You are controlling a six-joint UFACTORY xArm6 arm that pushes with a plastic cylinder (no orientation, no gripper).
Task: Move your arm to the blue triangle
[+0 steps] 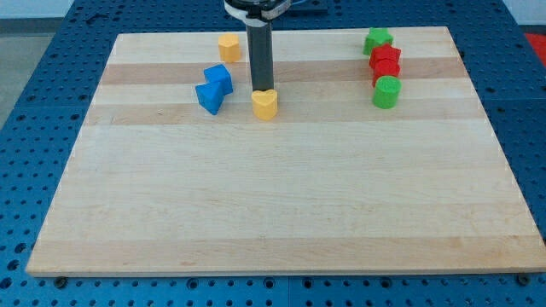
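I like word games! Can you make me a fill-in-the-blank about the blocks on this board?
1. My tip sits right behind the ____ heart block.
2. The two blue blocks lie to the view's ____ of my tip.
3. The column at the view's right has a green block on top, two ____ ones in the middle and a green cylinder lowest.

Missing words: yellow; left; red

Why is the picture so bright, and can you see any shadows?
Camera view: even, soft light on the wooden board, no glare, everything sharp. Only faint shadows hug the blue triangle and the yellow heart, where my tip sits just behind it.
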